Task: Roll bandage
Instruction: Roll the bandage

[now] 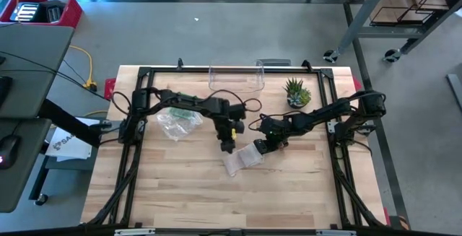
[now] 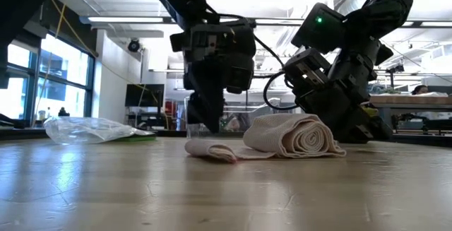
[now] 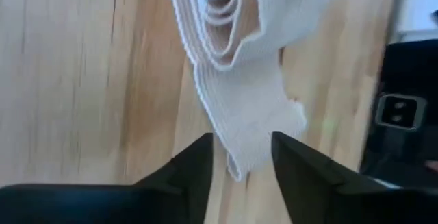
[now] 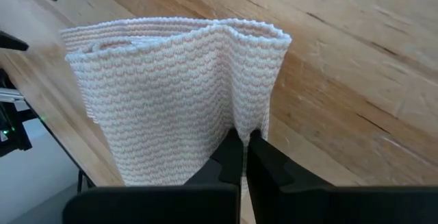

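A beige knitted bandage (image 1: 242, 158) lies on the wooden table, partly rolled. Its coil (image 2: 300, 136) lies on its side, and a loose tail (image 2: 210, 148) trails flat along the table from it. My left gripper (image 3: 241, 157) is open just above the tail's end (image 3: 248, 125), one finger on either side, touching nothing. In the high view it (image 1: 228, 146) stands at the bandage's left. My right gripper (image 4: 245, 150) is shut at the roll's right side (image 1: 264, 147). My right gripper pinches a small pucker of the roll's outer layer (image 4: 243, 122) between its two fingertips (image 4: 231, 154). The fingers come slanting down from the table's right. The roll rests on the table, and its cloth gathers into a crease at the fingertips.
A crumpled clear plastic bag (image 1: 177, 121) lies left of the left gripper. At the far edge stand a clear container (image 1: 236, 77) and a small potted plant (image 1: 297, 92). Black frame rails (image 1: 136, 156) run along the table's sides. Bare wood lies toward the near edge.
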You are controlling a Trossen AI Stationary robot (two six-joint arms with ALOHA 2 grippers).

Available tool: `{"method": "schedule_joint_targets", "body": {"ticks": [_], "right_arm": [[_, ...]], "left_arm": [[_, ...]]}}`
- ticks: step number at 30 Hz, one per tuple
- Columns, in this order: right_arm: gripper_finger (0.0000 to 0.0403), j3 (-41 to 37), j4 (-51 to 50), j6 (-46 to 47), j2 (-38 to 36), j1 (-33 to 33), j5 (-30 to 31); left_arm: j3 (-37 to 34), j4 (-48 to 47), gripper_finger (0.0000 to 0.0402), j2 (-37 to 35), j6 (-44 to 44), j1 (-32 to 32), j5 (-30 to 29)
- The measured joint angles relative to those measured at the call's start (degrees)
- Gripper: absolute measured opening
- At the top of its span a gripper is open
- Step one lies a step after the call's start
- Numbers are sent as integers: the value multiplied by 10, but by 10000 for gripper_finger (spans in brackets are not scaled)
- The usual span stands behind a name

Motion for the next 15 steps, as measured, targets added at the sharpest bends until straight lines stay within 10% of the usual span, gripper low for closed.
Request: {"method": "schedule_joint_targets", "body": {"ticks": [15], "right_arm": [[0, 0, -4, 0, 0, 0, -4]], "left_arm": [[1, 17, 202, 45, -41, -17, 13]]}}
